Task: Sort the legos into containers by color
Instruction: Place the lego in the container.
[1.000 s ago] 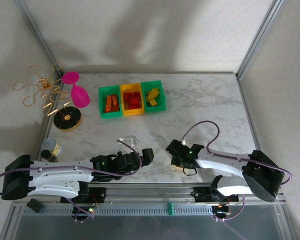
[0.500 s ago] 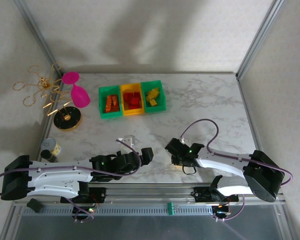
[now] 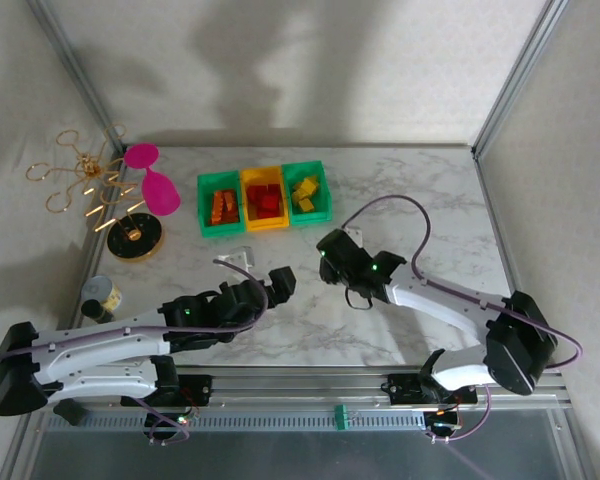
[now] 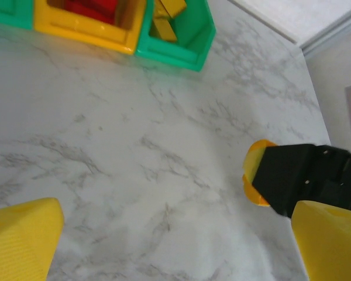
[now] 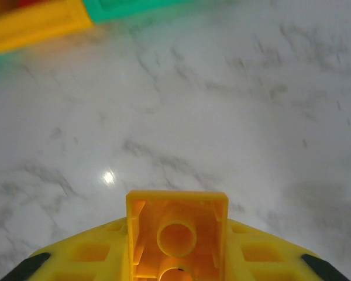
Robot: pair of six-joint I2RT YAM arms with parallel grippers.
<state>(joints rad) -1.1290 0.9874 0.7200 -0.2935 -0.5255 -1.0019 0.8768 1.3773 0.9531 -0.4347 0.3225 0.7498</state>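
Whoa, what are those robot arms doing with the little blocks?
They are sorting by colour. The right end effector is shut on a yellow brick over the table. The left end effector is open and empty. The left green bin has orange bricks, the yellow bin has red bricks, and the right green bin has yellow bricks, so this one probably goes there.
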